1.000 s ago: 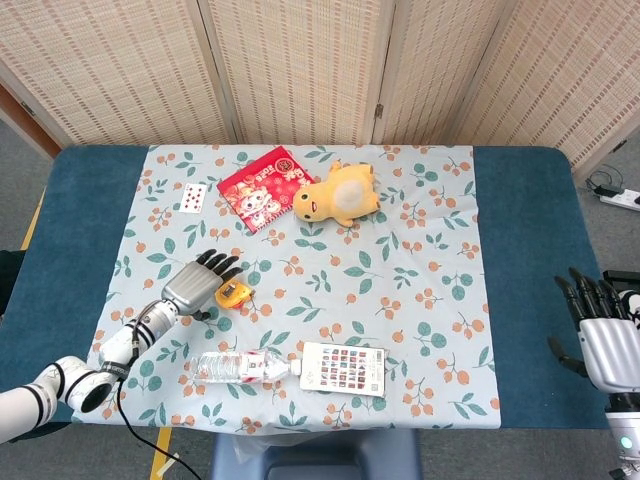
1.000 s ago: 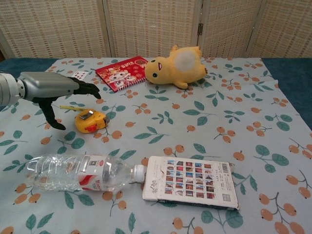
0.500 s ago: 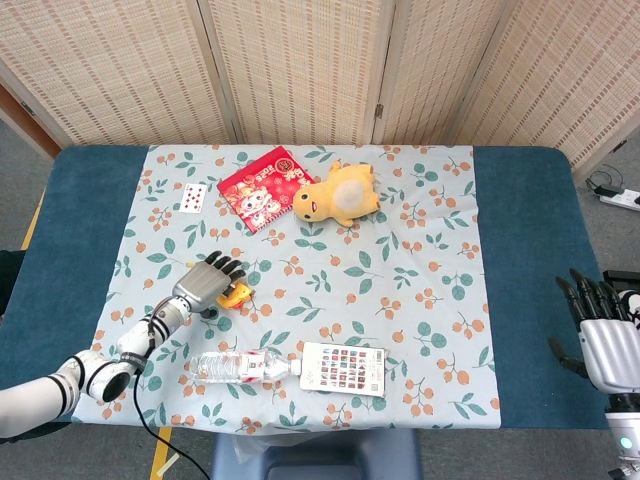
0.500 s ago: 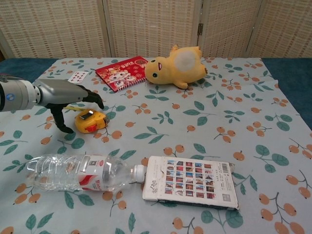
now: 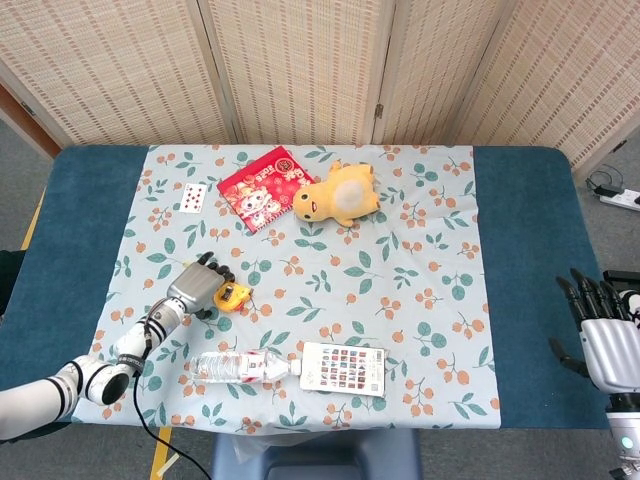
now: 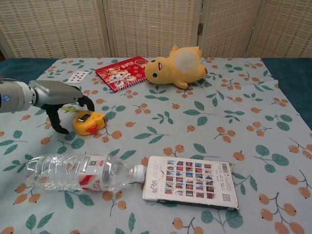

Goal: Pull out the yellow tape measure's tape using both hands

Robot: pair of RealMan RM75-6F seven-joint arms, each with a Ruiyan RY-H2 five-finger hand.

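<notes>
The yellow tape measure (image 6: 88,122) lies flat on the floral cloth, its tape drawn out about the length of its case.

Yellow plush toy (image 5: 337,194) lying far centre on floral tablecloth (image 5: 420,260), red packet (image 5: 259,187) just left of it, playing card (image 5: 192,196) far left, clear plastic bottle (image 5: 240,367) lying near left, cap toward picture-grid box (image 5: 344,368), wicker screens (image 5: 300,70) behind.
</notes>
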